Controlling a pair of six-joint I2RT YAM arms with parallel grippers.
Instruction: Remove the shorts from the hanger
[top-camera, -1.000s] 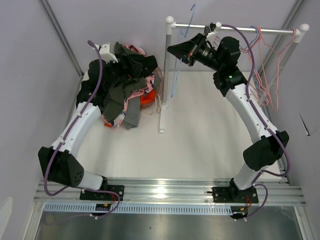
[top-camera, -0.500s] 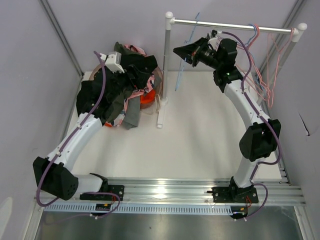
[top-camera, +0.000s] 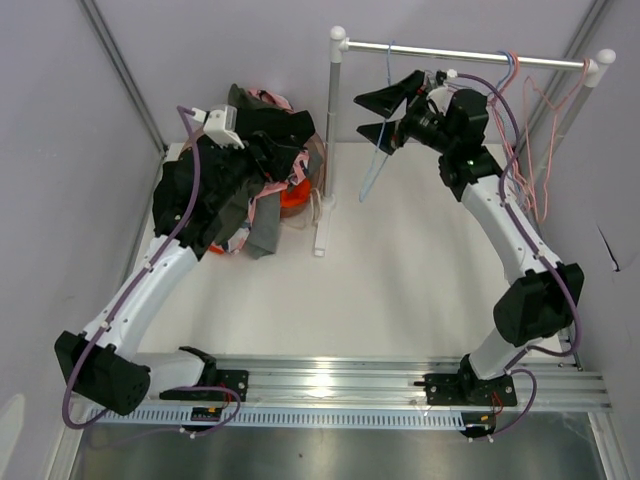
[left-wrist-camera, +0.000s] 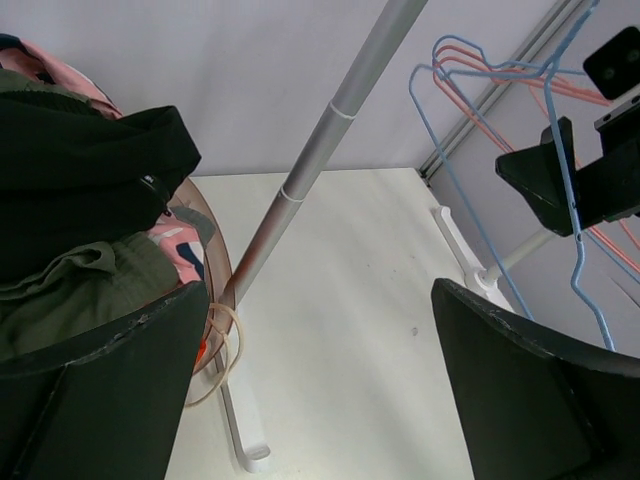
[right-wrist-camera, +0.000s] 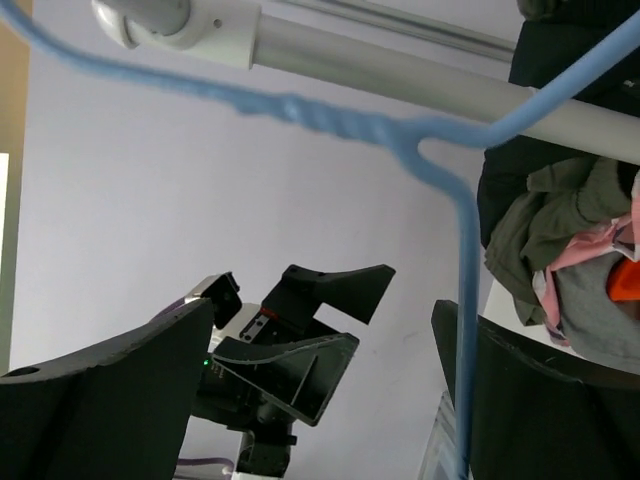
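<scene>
Shorts (top-camera: 245, 170) off the hangers, heaped at the left rear of the table (top-camera: 400, 280).
Nearest, the table front is bare. Further back, the left jaws are spread wide over the heap, with nothing held. The right jaws are parted at a bare blue hanger (right-wrist-camera: 465, 300), not clamped on it. The pink hangers (top-camera: 535, 150) on the far rail (top-camera: 470, 52) are bare too, so little seems left.

free: table centre (top-camera: 400, 280) | blocked: rack post (top-camera: 329, 150), blue hanger (top-camera: 372, 178), shorts pile (top-camera: 240, 175)

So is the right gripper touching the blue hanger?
Cannot tell. In the right wrist view the open right gripper straddles the blue hanger, whose wire overlaps one finger.
</scene>
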